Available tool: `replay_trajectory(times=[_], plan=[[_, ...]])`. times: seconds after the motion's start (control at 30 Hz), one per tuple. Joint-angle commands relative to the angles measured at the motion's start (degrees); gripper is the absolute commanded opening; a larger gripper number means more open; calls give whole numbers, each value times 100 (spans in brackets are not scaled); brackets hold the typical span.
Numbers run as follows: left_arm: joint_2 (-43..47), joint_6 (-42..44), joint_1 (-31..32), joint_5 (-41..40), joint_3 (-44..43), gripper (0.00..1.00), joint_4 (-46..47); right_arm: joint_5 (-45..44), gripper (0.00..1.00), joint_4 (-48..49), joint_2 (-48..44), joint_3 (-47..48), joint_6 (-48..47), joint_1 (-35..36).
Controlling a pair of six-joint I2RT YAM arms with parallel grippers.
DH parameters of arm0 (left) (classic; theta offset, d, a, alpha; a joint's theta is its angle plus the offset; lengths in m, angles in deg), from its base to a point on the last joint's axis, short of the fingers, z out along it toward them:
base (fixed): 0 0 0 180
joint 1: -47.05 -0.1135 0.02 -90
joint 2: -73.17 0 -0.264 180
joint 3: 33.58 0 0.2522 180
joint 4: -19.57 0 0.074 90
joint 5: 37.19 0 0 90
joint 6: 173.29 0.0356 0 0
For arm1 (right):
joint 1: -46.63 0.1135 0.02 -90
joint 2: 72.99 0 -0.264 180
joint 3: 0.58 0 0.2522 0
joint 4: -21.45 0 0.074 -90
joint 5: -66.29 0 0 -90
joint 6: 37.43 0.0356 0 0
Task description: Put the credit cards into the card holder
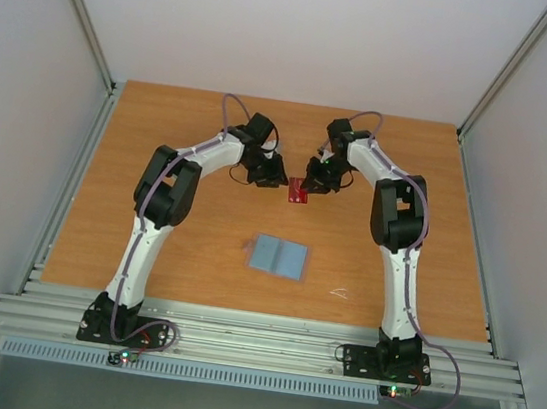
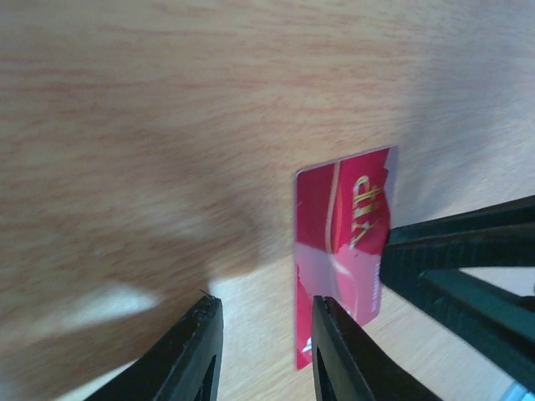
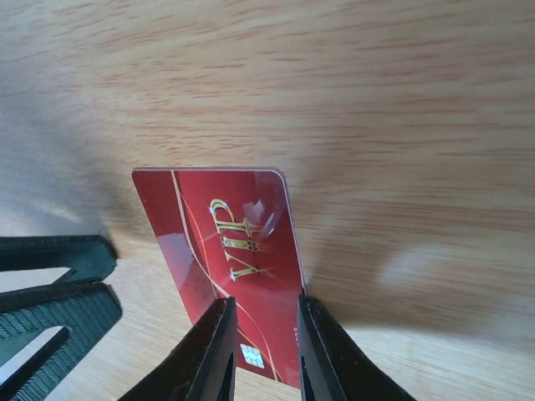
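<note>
Right claw (image 3: 263, 305) narrowly parted over red card (image 3: 221, 242), hold cannot be told; left claw (image 2: 266, 305) part open, empty. Card edge to be raised before pinch.

Red card (image 3: 219, 242) (gold "VIP", swirls), light blue holder (image 1: 279, 257), orange-brown wood-grain table (image 1: 450, 278)

This is a robotics lab test cell. Plain white panel walls (image 1: 277, 23) and grey aluminium profile posts (image 1: 82, 13) enclose an orange-brown wood-grain desk (image 1: 196, 255). At the bottom of the frame, a white-and-black left arm (image 1: 151, 219) and its twin right arm (image 1: 403, 252) are bolted to ribbed aluminium rails (image 1: 255, 343).
</note>
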Motion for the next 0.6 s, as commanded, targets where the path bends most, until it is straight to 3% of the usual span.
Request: replay_trajectory(times=[0.0,0.3,0.57], plan=[[-343,37,23,192,-197,31,168,-84,24,-593,606,297,-318,210],[51,-161,-20,198,719,31,498,225,24,-777,828,723,-183,799],[1224,-100,-403,-264,2511,30,717,411,24,-800,1021,1107,100,1324]])
